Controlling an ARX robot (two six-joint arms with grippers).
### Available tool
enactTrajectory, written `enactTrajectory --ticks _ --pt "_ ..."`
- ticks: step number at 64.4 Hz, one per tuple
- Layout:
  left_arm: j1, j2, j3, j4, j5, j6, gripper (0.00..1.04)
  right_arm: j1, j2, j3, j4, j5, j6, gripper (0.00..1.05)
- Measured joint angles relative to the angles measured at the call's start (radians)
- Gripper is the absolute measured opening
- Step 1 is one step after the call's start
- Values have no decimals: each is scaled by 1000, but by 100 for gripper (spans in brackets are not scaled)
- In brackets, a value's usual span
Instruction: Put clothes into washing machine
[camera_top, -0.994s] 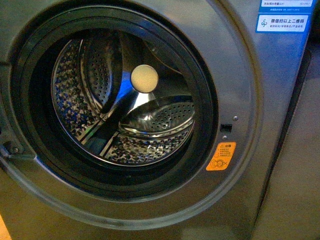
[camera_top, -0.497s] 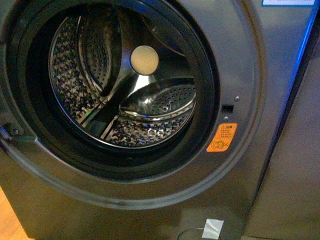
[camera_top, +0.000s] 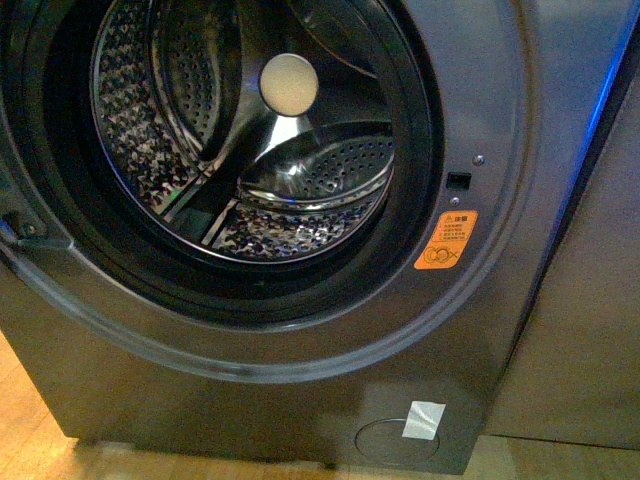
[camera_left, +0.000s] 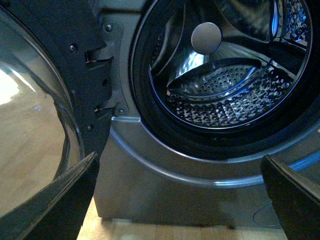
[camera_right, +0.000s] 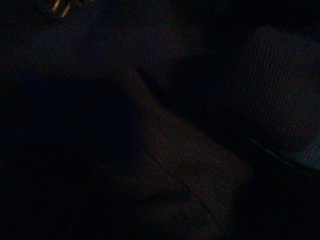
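Note:
The washing machine (camera_top: 490, 90) is grey, and its round black-rimmed opening fills the front view. Its perforated steel drum (camera_top: 250, 150) holds nothing that shows. An orange sticker (camera_top: 446, 240) is right of the opening. In the left wrist view the machine (camera_left: 165, 190) stands close ahead. My left gripper (camera_left: 180, 200) is open and empty, level with the panel below the opening. Its dark fingers (camera_left: 65, 200) stand far apart at the picture's edges. The right wrist view is dark, so the clothes show only dimly and my right gripper cannot be made out. Neither arm shows in the front view.
The machine's open door (camera_left: 35, 125) with its glass bowl hangs on the hinge side, close to my left gripper. A plain grey panel (camera_top: 590, 300) stands right of the machine. A round cover with white tape (camera_top: 423, 420) is low on the front. A wooden floor (camera_top: 30, 420) lies below.
The front view has dropped lower. The opening and sticker sit higher in the picture, and the round cover, the tape and the floor have come into view.

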Motion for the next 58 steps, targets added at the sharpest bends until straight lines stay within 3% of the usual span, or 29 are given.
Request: enactTrajectory --ticks 54,58 --pt "0 0 0 0 0 0 98 -32 240 192 73 -16 76 97" --pt "0 0 0 0 0 0 98 -35 243 188 93 -13 85 88"
